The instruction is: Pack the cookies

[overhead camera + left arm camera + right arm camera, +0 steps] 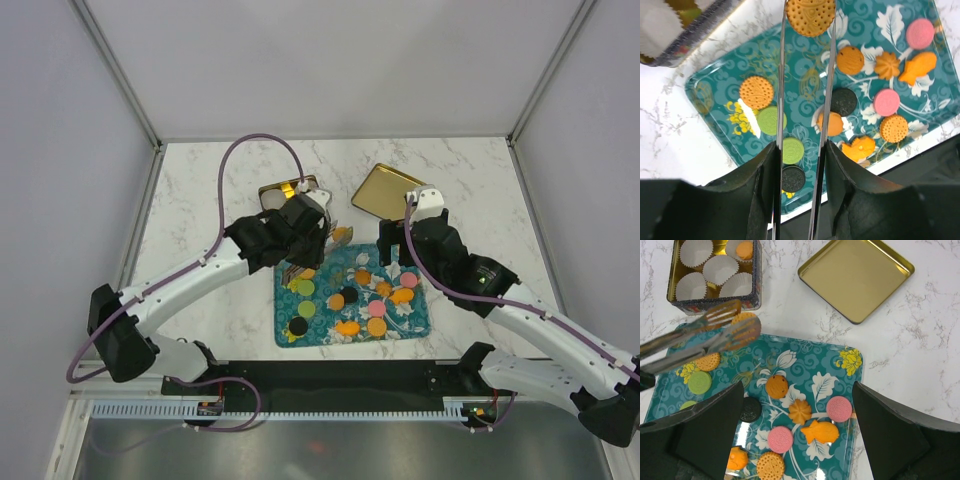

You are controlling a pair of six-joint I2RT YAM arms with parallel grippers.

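On the marble table [920,340] stands an open square tin [715,305] with a golden inside. It holds white fluted paper cups [720,267]. Four of the cups in view look empty, and the cup at the far right corner has one orange cookie [744,249] in it. The upper edge of the right wrist view cuts off the tin, so the rest of it cannot be seen. To the right of the tin, apart from it, the golden lid [856,277] lies with its hollow side up and nothing in it.

Just in front of the tin lies a teal tray [805,350] with a flower pattern, and most of the cookies [800,411] are spread on it in a single layer. They are mostly orange. Some of these are round with a stamped pattern, one is flower-shaped and two are fish-shaped. There are also two pink ones, a few green ones and two black ones.

The left gripper [801,155] is closed around the handles of metal tongs [690,342]. The tongs' tips pinch a patterned round cookie [810,15] by its edges, over the far left part of the tray and close to the tin's near wall.

The right gripper [797,390] hangs over the tray with its fingers wide apart, and it holds nothing.
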